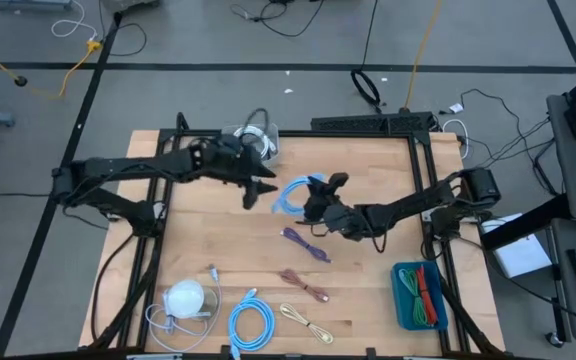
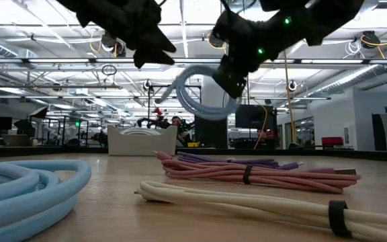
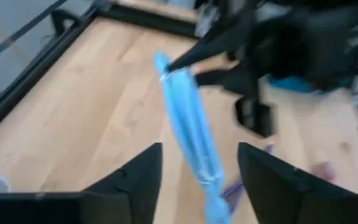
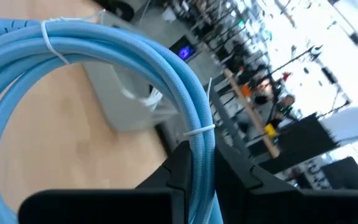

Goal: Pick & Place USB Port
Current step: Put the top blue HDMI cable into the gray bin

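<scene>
The coiled light-blue cable bound with white ties [image 1: 293, 194] hangs in the air above the middle of the pale wooden table [image 1: 368, 305], clear of the surface in the low view. The right gripper [image 1: 317, 199] pinches the coil at one side, its two dark fingers closed narrowly on the cable strands, as the right wrist view shows with the loop running between them. The left gripper [image 1: 263, 189] sits just beside the coil on its other side, its fingers spread wide; in the left wrist view the blue bundle [image 3: 191, 134] stands between the two dark fingertips without either one pressing on it.

On the table near the coil lies a purple bundled cable [image 1: 306, 243], and closer to the front edge a pink bundled cable [image 1: 303, 284], a cream bundled cable [image 1: 307, 322] and a second light-blue coiled cable [image 1: 252, 322]. A white round device with its cord [image 1: 185, 298] rests at the front left. A blue plastic bin holding red and green cables [image 1: 418, 294] stands at the front right. A clear box of white cables [image 1: 255, 137] sits at the far edge.
</scene>
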